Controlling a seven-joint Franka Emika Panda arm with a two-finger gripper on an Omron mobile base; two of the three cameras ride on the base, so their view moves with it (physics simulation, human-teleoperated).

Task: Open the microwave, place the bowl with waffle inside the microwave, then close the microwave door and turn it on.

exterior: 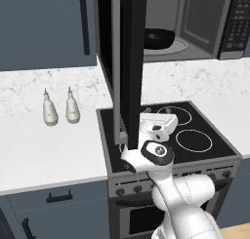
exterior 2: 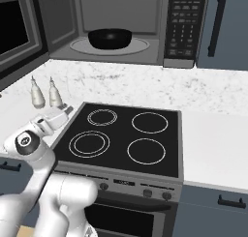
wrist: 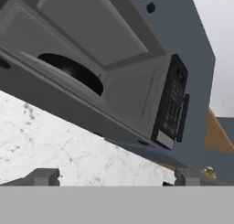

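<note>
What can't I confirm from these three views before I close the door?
- Waffle: not visible; the rim of the shallow round black bowl inside the grey microwave cavity hides its contents in both base views.
- Bowl in the hand view: lower half cut by the cavity's front ledge.
- Large flat black microwave door: seen edge-on, top cut off.
- Button panel: labels too small.
</note>
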